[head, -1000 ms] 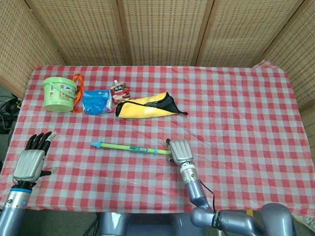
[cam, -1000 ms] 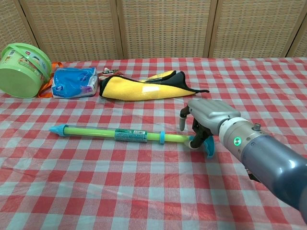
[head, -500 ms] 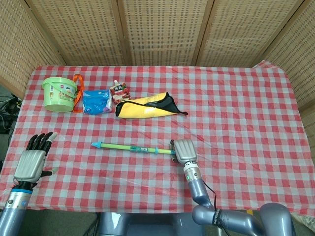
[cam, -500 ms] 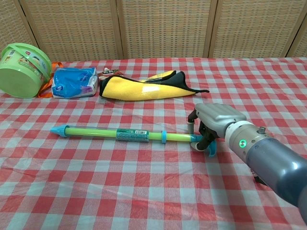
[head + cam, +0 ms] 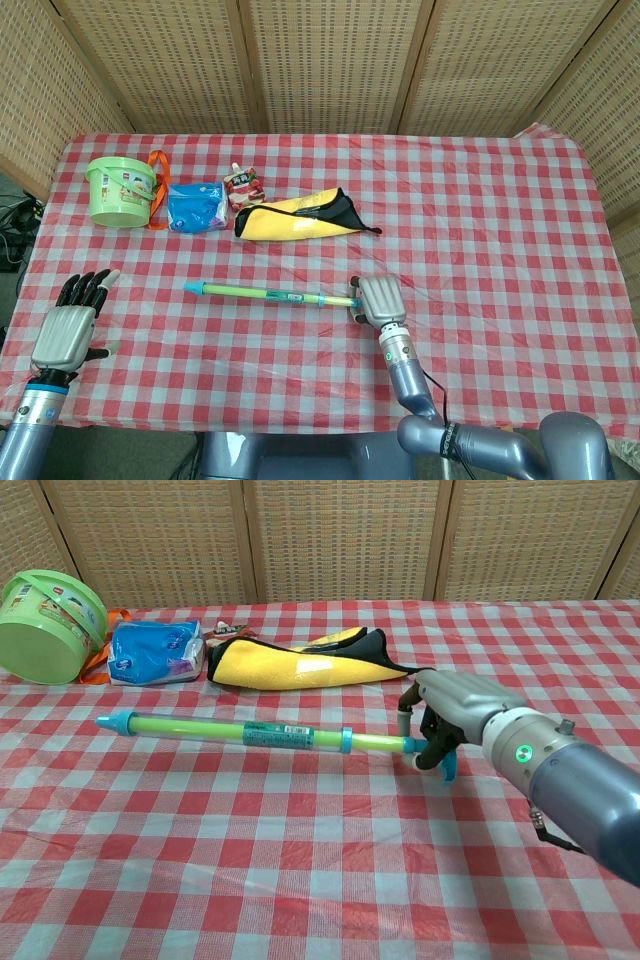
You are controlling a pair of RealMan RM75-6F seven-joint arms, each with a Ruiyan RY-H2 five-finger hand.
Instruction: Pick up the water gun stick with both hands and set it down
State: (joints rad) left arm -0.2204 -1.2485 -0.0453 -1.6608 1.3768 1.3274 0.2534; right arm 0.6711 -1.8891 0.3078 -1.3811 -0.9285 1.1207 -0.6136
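Observation:
The water gun stick [image 5: 268, 293] [image 5: 250, 733] is a long green tube with blue ends, stretched left to right across the middle of the checked table. My right hand [image 5: 378, 301] [image 5: 450, 712] grips its right end, fingers curled around the blue handle, and the stick hangs just above the cloth. My left hand [image 5: 68, 328] hovers open at the table's near left corner, fingers spread, well away from the stick's left tip. The chest view does not show the left hand.
At the back left stand a green bucket [image 5: 122, 190] [image 5: 40, 625], a blue packet [image 5: 194, 206] [image 5: 152, 651], a small red pouch [image 5: 244, 186] and a yellow and black bag [image 5: 298, 217] [image 5: 300, 664]. Woven screens close the far side.
My right hand closed on the stick's right end and lifted it, carrying it slightly away from me. The left hand has barely moved.

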